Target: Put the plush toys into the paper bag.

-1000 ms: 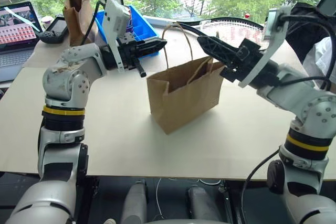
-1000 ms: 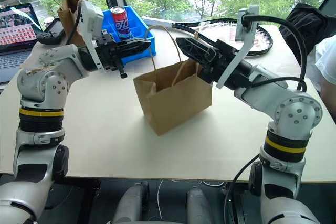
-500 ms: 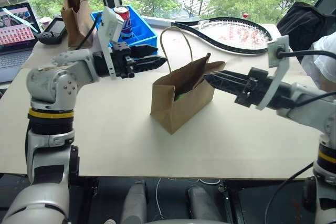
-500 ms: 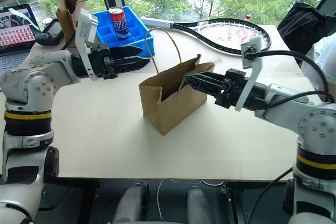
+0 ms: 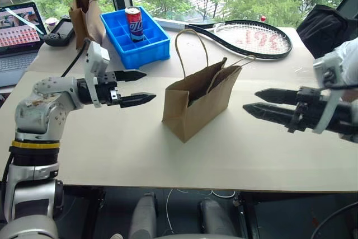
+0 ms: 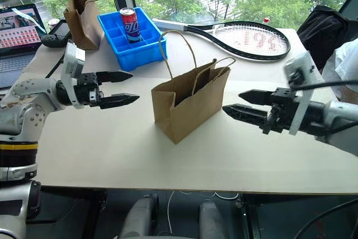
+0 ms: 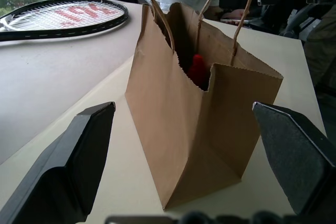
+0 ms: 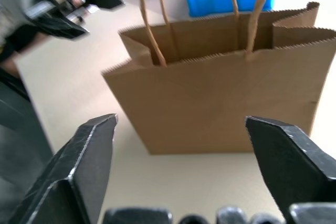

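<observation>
The light-brown paper bag stands upright on the table's middle, mouth open, its loop handles sticking up. A red plush toy sits inside it, seen through the mouth in the left wrist view. My left gripper hangs to the bag's left, a short gap away, pointing at it, open and holding nothing. To the bag's right my right gripper also points at it, open and holding nothing. Neither gripper touches the bag.
A blue compartment tray with a soda can sits behind the bag, a tennis racket at the back right. A darker paper bag, a controller and a laptop lie far left. A person sits at the right.
Both grippers went from shut to open and drew back sideways and down, away from the bag's mouth. The bag now stands free on the table.
</observation>
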Action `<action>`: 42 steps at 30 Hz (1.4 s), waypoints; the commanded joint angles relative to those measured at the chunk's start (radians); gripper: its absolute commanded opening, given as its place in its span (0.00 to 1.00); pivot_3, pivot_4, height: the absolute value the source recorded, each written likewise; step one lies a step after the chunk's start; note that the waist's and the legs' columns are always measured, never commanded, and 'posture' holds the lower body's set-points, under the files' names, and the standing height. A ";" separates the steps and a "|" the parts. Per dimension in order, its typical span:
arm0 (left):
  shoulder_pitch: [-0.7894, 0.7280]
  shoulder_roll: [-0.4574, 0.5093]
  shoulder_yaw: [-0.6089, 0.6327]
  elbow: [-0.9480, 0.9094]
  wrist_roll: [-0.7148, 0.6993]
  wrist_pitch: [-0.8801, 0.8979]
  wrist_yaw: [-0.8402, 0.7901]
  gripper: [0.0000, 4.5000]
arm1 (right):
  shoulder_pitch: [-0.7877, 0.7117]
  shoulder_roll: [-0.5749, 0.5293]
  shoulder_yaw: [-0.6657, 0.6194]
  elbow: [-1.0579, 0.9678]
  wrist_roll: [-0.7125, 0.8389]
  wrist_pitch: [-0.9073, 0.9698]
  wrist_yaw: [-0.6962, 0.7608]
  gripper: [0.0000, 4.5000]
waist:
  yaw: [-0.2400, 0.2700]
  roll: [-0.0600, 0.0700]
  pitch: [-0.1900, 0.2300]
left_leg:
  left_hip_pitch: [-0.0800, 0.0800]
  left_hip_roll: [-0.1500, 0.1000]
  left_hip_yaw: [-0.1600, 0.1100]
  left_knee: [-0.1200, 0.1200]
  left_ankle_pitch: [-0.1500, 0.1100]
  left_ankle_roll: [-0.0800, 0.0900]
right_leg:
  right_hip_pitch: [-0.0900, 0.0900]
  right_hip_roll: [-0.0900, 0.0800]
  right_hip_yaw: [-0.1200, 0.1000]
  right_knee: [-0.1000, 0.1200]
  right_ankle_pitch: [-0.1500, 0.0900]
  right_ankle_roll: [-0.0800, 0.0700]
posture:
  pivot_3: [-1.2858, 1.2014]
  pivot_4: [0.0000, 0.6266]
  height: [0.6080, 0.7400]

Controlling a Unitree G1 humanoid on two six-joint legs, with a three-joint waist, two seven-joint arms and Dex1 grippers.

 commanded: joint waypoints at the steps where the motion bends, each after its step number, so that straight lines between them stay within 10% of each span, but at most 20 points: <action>1: 0.034 -0.031 0.014 -0.077 -0.017 -0.022 0.032 1.00 | 0.025 0.045 0.141 -0.087 -0.235 -0.157 0.015 0.62 | 0.000 0.000 0.000 | 0.000 0.000 0.000 0.000 0.000 0.000 | 0.000 0.000 0.000 0.000 0.000 0.000 | 0.52 0.24 0.93; 9: 0.058 -0.119 -0.031 -0.143 -0.013 -0.010 0.108 1.00 | -0.031 0.200 0.307 -0.077 -0.465 -0.287 0.009 0.00 | -0.001 0.000 0.000 | 0.000 0.000 0.000 0.001 0.000 0.000 | 0.001 0.000 0.000 0.001 0.000 0.001 | 0.52 0.24 0.93; 31: 0.061 -0.237 -0.161 -0.164 0.041 0.053 0.260 1.00 | -0.164 0.526 0.511 -0.001 -0.802 -0.341 -0.066 0.00 | 0.001 0.000 0.000 | 0.001 0.000 -0.001 0.002 0.001 0.000 | 0.002 0.001 0.000 0.002 0.000 0.001 | 0.52 0.24 0.93; 42: 0.033 -0.278 -0.190 -0.083 0.112 -0.019 0.262 0.13 | -0.131 0.531 0.449 -0.046 -0.792 -0.294 -0.052 0.00 | 0.001 0.000 0.000 | 0.001 0.000 -0.001 0.002 0.001 0.000 | 0.003 0.001 0.000 0.002 0.001 0.001 | 0.52 0.24 0.93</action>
